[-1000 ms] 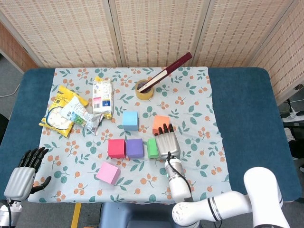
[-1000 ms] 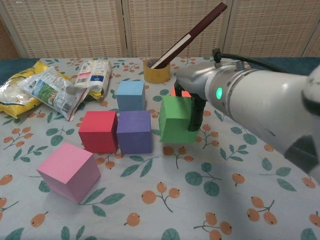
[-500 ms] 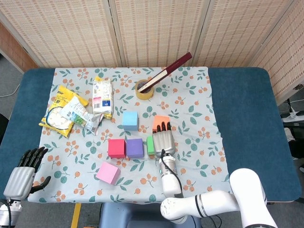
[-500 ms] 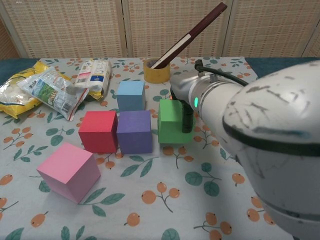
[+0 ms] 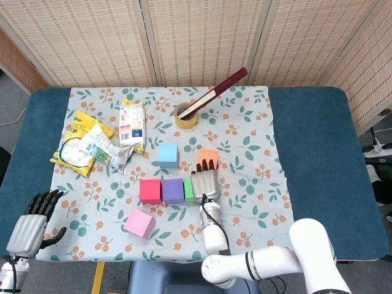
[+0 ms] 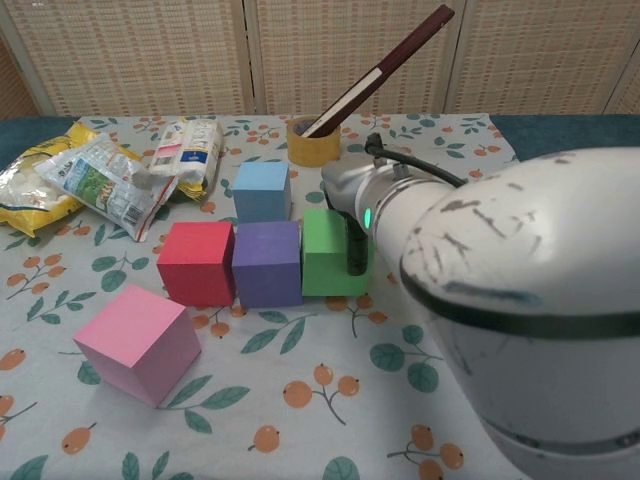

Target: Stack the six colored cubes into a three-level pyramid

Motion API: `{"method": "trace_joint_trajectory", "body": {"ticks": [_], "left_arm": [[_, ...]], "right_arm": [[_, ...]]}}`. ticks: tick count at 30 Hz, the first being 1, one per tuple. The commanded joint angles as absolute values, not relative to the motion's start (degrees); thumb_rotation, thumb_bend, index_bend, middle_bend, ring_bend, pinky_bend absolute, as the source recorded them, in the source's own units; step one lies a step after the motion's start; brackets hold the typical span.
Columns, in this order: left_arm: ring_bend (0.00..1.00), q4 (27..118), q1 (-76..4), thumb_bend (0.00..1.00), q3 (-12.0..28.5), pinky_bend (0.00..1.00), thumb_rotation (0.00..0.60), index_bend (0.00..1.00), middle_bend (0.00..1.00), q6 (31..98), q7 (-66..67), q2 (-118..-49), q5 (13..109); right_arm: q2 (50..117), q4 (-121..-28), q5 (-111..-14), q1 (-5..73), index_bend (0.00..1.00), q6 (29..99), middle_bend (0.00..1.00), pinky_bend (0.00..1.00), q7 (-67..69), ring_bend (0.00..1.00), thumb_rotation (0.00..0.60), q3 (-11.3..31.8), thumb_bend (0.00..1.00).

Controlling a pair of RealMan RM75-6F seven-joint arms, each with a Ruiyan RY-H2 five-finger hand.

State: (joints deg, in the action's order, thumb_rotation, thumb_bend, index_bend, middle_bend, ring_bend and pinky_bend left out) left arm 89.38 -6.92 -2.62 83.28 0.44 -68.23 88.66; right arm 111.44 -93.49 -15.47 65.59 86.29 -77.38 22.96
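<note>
Woven screens behind, floral tablecloth (image 5: 257,138) below, and the right hand (image 5: 205,182) grips the green cube (image 6: 325,252), a finger down its front face, setting it against the purple cube (image 6: 267,263). Left of purple sits the red cube (image 6: 197,262); behind it, the blue cube (image 6: 261,190); front-left, the pink cube (image 6: 137,341). The orange cube (image 5: 209,155) waits behind green. These look light, stiff and matte: grip opposite flat faces, I'd judge. Left hand (image 5: 29,223) idles far left of purple, fingers spread and holding nothing.
</note>
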Motion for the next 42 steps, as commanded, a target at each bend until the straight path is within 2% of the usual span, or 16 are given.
{"method": "trace_joint_trajectory", "body": {"ticks": [1, 7, 11, 16, 19, 24, 37, 42], "left_arm": [[0.0, 89.4, -6.9, 0.32, -2.6, 0.05, 0.6, 0.0, 0.03, 83.2, 0.4, -68.2, 88.7], [0.0, 89.3, -6.9, 0.31, -2.4, 0.05, 0.6, 0.0, 0.03, 82.7, 0.3, -68.1, 88.5], [0.0, 89.3, -6.8, 0.32, -2.2, 0.05, 0.6, 0.0, 0.03, 82.6, 0.3, -68.1, 88.5], [0.0, 89.3, -6.8, 0.32, -2.1, 0.05, 0.6, 0.0, 0.03, 82.2, 0.4, -68.2, 88.4], [0.0, 89.4, -6.8, 0.32, -2.0, 0.05, 0.6, 0.0, 0.03, 82.2, 0.3, -68.1, 88.3], [0.0, 89.2, -6.8, 0.32, -1.9, 0.05, 0.6, 0.0, 0.03, 82.2, 0.1, -68.2, 88.5], [0.0, 89.3, -6.6, 0.32, -1.8, 0.05, 0.6, 0.0, 0.04, 82.3, 0.3, -68.2, 88.8], [0.0, 89.4, -6.5, 0.32, -1.8, 0.05, 0.6, 0.0, 0.04, 82.3, 0.6, -68.3, 88.8]], "right_arm": [[112.3, -92.5, -15.5, 66.0, 0.7, 86.1, 0.13, 0.07, -77.5, 0.0, 0.6, 23.0, 0.24], [113.7, -90.3, -15.6, 66.4, 0.68, 85.7, 0.13, 0.07, -77.8, 0.0, 0.6, 22.9, 0.24], [114.1, -89.4, -15.8, 66.4, 0.59, 85.3, 0.13, 0.07, -78.0, 0.0, 0.6, 22.8, 0.24], [114.2, -89.2, -15.4, 66.2, 0.35, 85.0, 0.09, 0.07, -78.3, 0.0, 0.6, 23.3, 0.24], [113.8, -89.9, -15.1, 65.9, 0.16, 84.6, 0.03, 0.06, -78.3, 0.0, 0.6, 23.6, 0.24], [112.9, -91.0, -14.8, 65.8, 0.01, 84.7, 0.0, 0.05, -78.8, 0.0, 0.6, 24.0, 0.24], [108.1, -98.3, -12.6, 64.7, 0.0, 84.9, 0.0, 0.04, -79.9, 0.0, 0.6, 24.3, 0.24], [103.8, -105.3, -16.3, 63.3, 0.0, 85.0, 0.0, 0.02, -79.1, 0.0, 0.6, 21.1, 0.24]]}}
